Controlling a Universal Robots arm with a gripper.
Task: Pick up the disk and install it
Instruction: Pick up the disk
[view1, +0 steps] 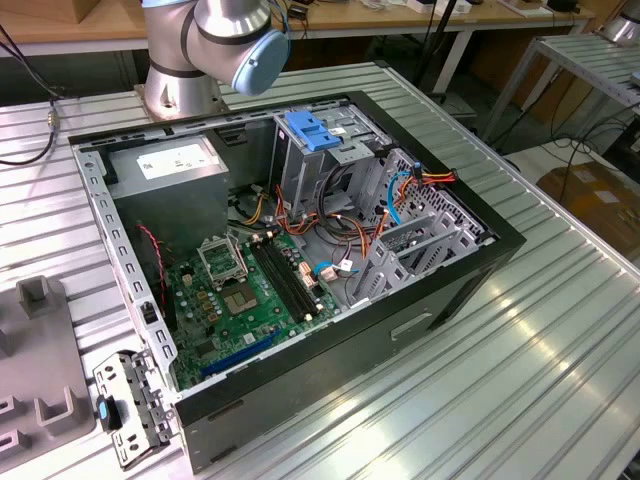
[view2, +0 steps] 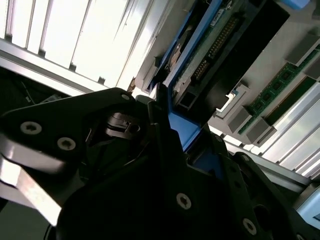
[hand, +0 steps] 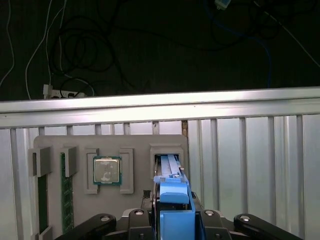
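Note:
The disk (hand: 172, 187) stands on edge in a slot of the grey holder tray (hand: 135, 142), its blue carrier rail facing the camera in the first wrist view. My gripper (hand: 175, 217) has its black fingers on either side of that blue rail, shut on it. In the second wrist view the disk (view2: 220, 50) shows its connector edge and dark underside, with the blue rail (view2: 180, 127) pinched between the fingers of the gripper (view2: 175, 135). The open computer case (view1: 480, 262) lies on the ribbed metal table in the exterior view.
The tray also holds a processor chip (hand: 106, 170) and a green memory stick (hand: 65, 200). Inside the case are a drive cage with a blue bracket (view1: 315, 130), a grey power-supply box (view1: 170, 165), the motherboard (view1: 250, 290) and loose cables. The arm's base (view1: 200, 50) stands behind the case.

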